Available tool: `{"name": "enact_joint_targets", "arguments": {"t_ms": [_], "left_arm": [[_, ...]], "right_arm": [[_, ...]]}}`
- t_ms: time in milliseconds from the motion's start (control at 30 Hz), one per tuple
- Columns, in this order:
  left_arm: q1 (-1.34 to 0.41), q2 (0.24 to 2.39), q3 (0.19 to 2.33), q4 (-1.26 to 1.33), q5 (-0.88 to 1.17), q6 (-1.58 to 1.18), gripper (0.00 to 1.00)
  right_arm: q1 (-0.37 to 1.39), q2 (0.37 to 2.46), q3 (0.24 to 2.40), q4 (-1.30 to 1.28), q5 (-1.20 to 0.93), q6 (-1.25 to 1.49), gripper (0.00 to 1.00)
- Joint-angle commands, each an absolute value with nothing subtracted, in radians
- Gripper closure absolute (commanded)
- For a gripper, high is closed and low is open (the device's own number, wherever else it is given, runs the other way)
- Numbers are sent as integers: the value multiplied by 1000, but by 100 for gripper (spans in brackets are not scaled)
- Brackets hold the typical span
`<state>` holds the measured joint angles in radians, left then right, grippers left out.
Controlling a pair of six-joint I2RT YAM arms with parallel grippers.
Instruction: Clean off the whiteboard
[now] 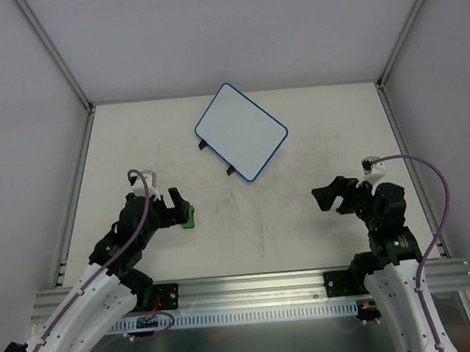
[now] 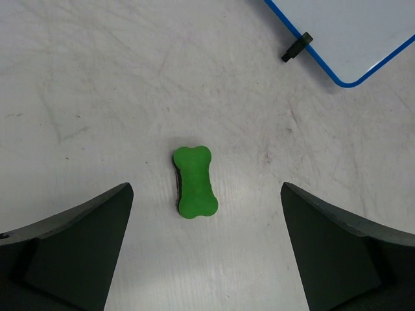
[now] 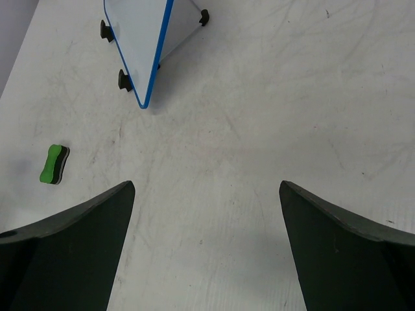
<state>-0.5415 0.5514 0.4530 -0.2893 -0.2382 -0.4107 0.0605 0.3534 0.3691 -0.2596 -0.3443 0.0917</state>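
**Board at the back, eraser under the left arm**

The small white rectangular whiteboard with a thin blue rim (image 1: 241,131) (image 2: 363,32) (image 3: 139,32) sits towards the far middle of the scuffed white worktop (image 1: 307,227), turned cornerwise to its edges. Two small black feet show along the board's near-left edge. Its face looks plain white in every view. Neither arm touches it.

The green bone-shaped foam eraser with a dark underside (image 1: 188,218) (image 2: 194,181) (image 3: 54,164) lies flat on the worktop, well apart from the board and to its near left. The left arm (image 1: 118,254) hangs over it. The left jaws stand wide apart with the eraser on the worktop midway between them, touching neither.

The right arm (image 1: 386,236) is over the near right of the worktop. The right jaws are likewise spread wide, with bare worktop between them and the board's corner beyond.
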Motion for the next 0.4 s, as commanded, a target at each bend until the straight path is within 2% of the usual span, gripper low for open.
{"name": "enact_joint_targets", "arguments": {"t_ms": [0, 367], "left_arm": [[-537, 545, 436, -273, -215, -397, 1], [-535, 538, 437, -275, -242, -397, 1]], "right_arm": [[57, 338, 399, -275, -325, 72, 1], [58, 338, 402, -278, -337, 71, 1]]}}
